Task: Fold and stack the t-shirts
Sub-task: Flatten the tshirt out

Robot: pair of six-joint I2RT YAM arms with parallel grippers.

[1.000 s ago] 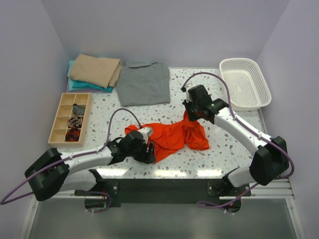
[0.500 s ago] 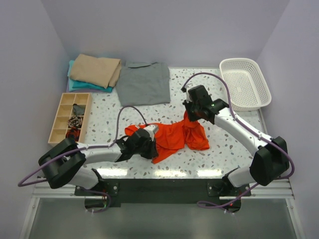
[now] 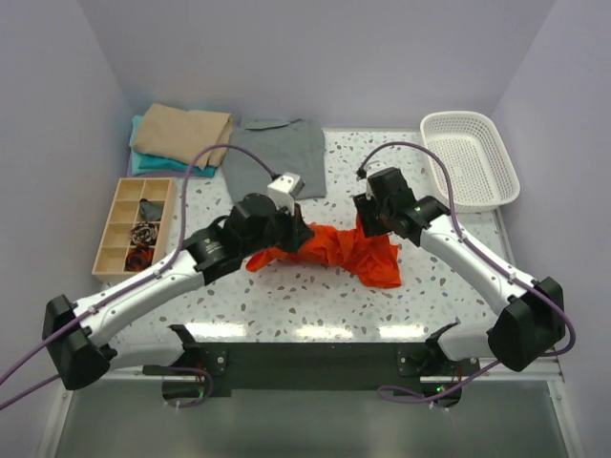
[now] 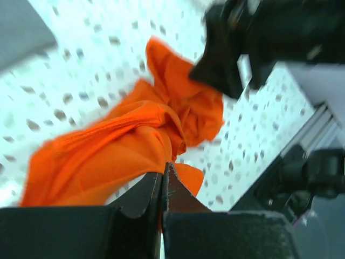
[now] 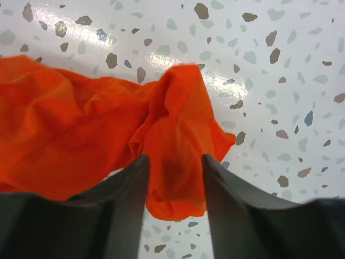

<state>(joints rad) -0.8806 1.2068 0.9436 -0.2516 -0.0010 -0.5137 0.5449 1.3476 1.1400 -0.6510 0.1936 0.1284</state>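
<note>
The orange-red t-shirt (image 3: pixel 355 252) lies bunched mid-table. My left gripper (image 3: pixel 298 235) is shut on its left edge, and in the left wrist view the cloth (image 4: pixel 124 145) hangs from the closed left gripper (image 4: pixel 162 174). My right gripper (image 3: pixel 368 225) stands over the shirt's right end. Its jaws are open in the right wrist view, where the right gripper (image 5: pixel 173 163) straddles a raised fold of orange cloth (image 5: pixel 178 135). A grey t-shirt (image 3: pixel 277 158) lies flat at the back. Folded tan (image 3: pixel 183 134) and teal (image 3: pixel 145 163) t-shirts are stacked at the back left.
A white mesh basket (image 3: pixel 495 181) stands at the back right. A wooden compartment tray (image 3: pixel 107 250) with small items sits at the left edge. The right arm's dark wrist (image 4: pixel 237 48) shows close ahead in the left wrist view.
My left gripper shut on the orange shirt's left edge and carried it up and toward the table's middle, bunching the cloth. My right gripper opened over the fold it had held.
</note>
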